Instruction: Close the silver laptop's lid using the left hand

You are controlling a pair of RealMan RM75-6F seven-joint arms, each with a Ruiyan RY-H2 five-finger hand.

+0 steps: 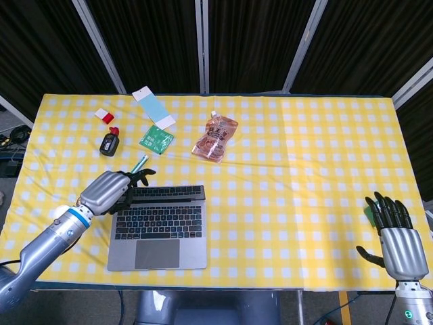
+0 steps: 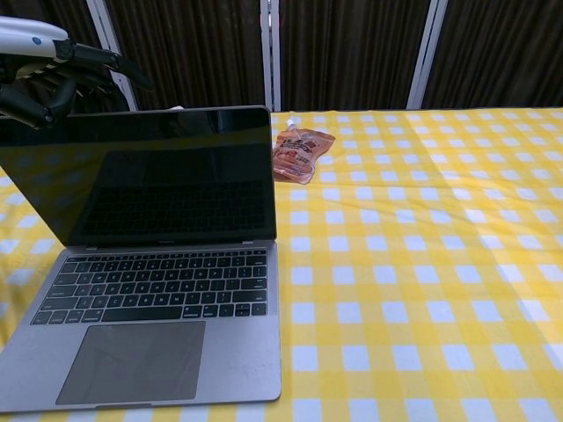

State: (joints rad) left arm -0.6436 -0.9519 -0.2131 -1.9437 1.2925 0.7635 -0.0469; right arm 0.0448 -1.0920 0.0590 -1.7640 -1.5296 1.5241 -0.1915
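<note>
The silver laptop (image 1: pixel 157 233) stands on the yellow checked table, near the front left. Its lid (image 1: pixel 167 193) stands about upright and looks like a thin strip in the head view. In the chest view the dark screen (image 2: pixel 149 180) mirrors the keyboard (image 2: pixel 151 286). My left hand (image 1: pixel 108 191) presses on the lid's top left corner from behind, fingers reaching over its back; the chest view shows this left hand (image 2: pixel 51 77) just above that corner. My right hand (image 1: pixel 399 238) hovers at the table's front right edge, fingers spread and holding nothing.
An orange snack pouch (image 1: pixel 215 137) lies behind the laptop. A green packet (image 1: pixel 156 140), a green pen (image 1: pixel 141 163), a black fob (image 1: pixel 107 144), a red and white item (image 1: pixel 105 116) and a blue card (image 1: pixel 153 107) are scattered at the back left. A green object (image 1: pixel 369 212) sits by my right hand.
</note>
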